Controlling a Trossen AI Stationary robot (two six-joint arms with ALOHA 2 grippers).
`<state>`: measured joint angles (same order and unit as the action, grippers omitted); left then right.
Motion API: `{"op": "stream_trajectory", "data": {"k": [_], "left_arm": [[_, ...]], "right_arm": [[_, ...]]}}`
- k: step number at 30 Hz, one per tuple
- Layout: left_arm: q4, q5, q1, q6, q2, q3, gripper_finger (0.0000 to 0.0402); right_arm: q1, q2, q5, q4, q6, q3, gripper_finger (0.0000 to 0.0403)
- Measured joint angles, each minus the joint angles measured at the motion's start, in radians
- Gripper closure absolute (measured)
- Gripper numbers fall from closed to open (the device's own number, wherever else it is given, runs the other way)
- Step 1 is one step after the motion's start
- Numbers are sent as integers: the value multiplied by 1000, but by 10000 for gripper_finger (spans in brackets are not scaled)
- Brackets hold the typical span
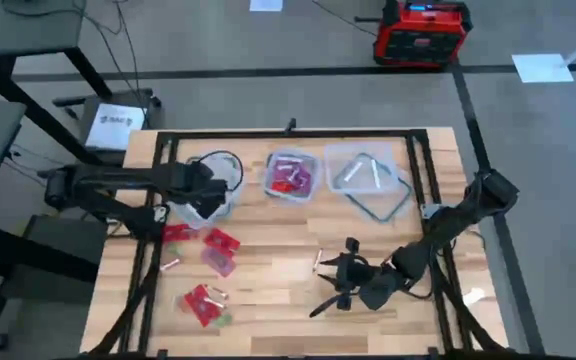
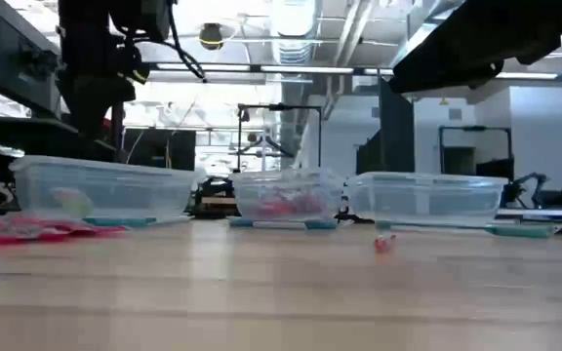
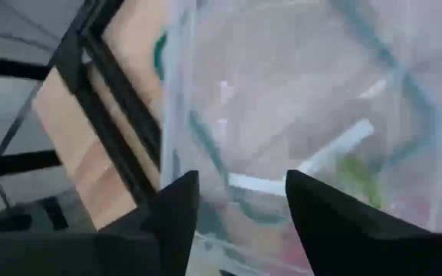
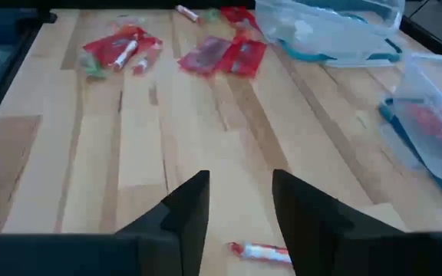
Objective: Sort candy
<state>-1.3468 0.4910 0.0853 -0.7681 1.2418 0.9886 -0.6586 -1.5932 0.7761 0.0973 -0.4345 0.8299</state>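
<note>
Over the leftmost clear tub (image 1: 208, 190), the left gripper (image 1: 213, 197) hung with its two dark fingers (image 3: 176, 215) spread apart, nothing between them; through the gap the wrist view showed the tub's bluish-rimmed wall and bottom and a white stick-like piece. Fingers released, touching nothing I could make out.

Near the table's front right, the right gripper (image 1: 340, 275) hung well above the wood. Its fingers (image 4: 190, 211) stood part-way apart, empty, with bare planks showing between the tips. One small wrapped piece (image 4: 261, 251) lay on the wood below them, not gripped; no fingertip touched it.

Candy (image 1: 208, 250) mostly lay loose on the table's left half: red and pink wrappers in a few small clusters in front of the leftmost tub, another cluster (image 1: 203, 303) nearer the front edge. More red and magenta pieces sat inside the middle tub (image 1: 290, 175). Rightmost tub (image 1: 368, 175) held a couple of pale stick-like pieces. From table height, a single small red piece (image 2: 383, 244) lay on the wood in front of the tubs.
</note>
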Motion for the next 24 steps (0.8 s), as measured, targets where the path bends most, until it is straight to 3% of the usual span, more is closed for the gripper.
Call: {"op": "stream_trajectory", "data": {"k": [5,8,16,24], "left_arm": [[216,-223,-172,45,0,2,218],[381,-296,-319,33,0,2,218],[765,-304,-697,-78,70,2,218],[816,-304,-824,-178,257,20,218]], "right_arm": [[-2,0,0,0,0,0,271],[-2,0,0,0,-1,0,271],[1,0,-5,-1,-2,1,271],[3,0,-8,-5,-2,1,271]]}}
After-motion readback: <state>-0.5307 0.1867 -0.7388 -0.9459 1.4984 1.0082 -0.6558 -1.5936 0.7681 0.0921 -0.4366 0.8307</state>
